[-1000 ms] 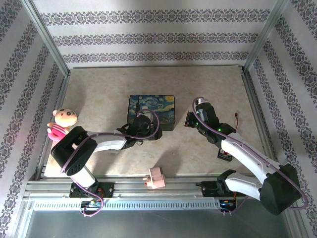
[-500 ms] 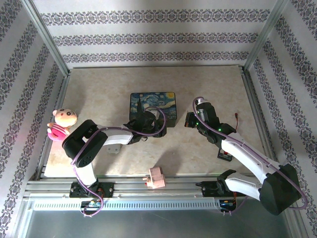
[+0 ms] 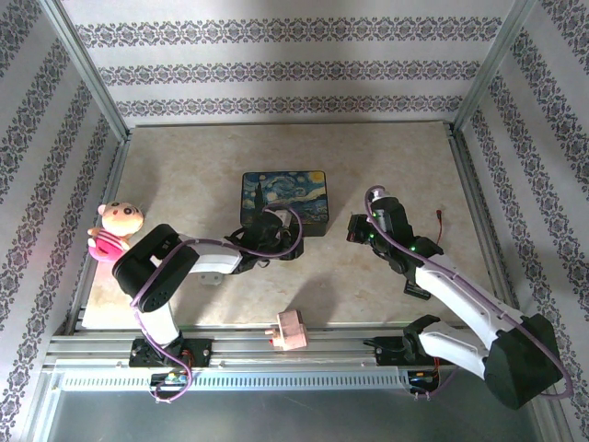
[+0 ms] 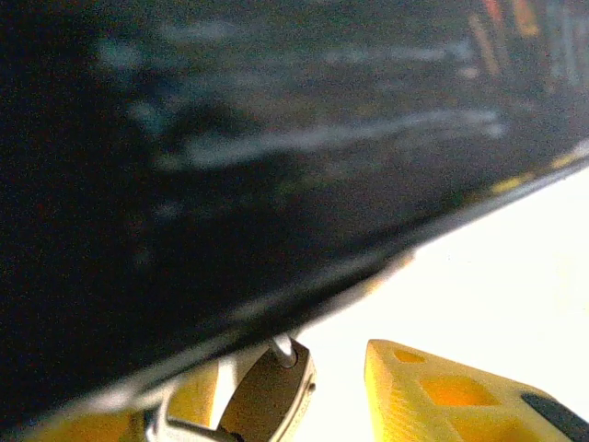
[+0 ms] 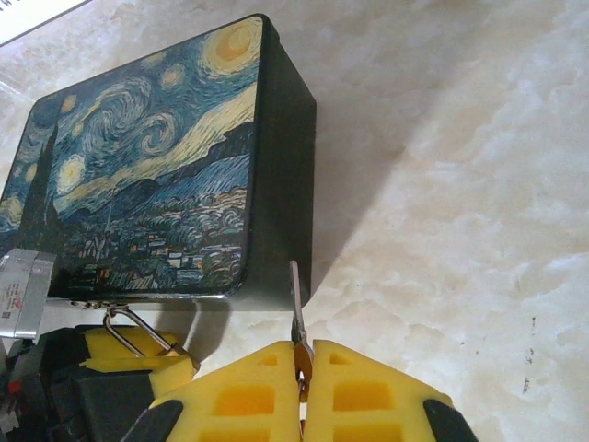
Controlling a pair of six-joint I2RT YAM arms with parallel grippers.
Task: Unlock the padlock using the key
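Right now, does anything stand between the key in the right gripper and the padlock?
Yes, it seems. In the right wrist view, a yellow finger of the left gripper covers the padlock body, between it and the key pinched by the right gripper.

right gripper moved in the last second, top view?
Yes, slightly. The right gripper has drifted toward the near edge.
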